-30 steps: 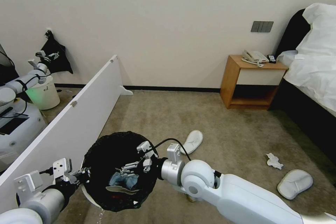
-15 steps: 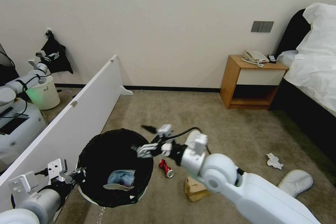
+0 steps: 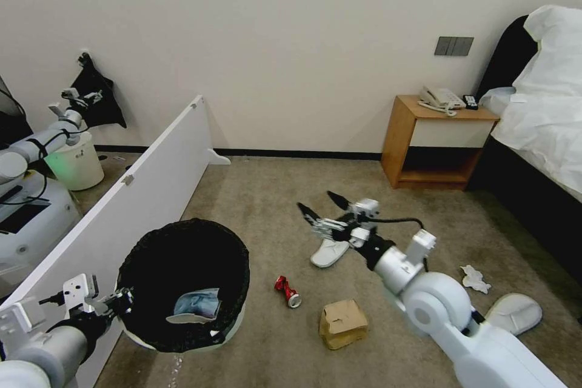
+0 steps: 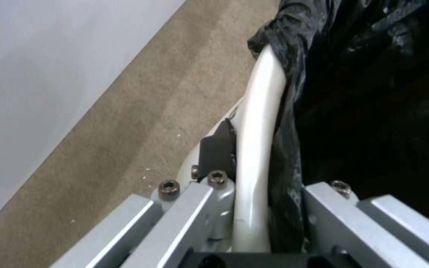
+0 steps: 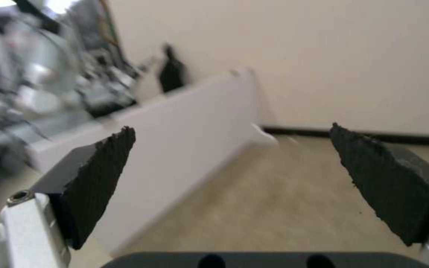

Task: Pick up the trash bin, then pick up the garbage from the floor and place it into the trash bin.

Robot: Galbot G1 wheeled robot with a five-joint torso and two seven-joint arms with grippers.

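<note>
- L gripper low at L side of head view, clamped on rim of trash bin; L wrist view: its fingers pinch the white rim w/ black liner folded over it.
- Bin held off the floor, beside the long white board; inside it a blue face mask & a pale flat item I can't ID.
- R gripper in the air above the carpet, over the near slipper; claw spread wide, nothing btwn the pads.
- Red can on its side on the carpet, just R of the bin.
- Tan cardboard box near the can, closer to robot.
- White tissue further R, apart from the box.
- 2nd slipper near the tissue, partly behind R arm.
- Wooden nightstand w/ phone by far wall, bed at R edge.
</note>
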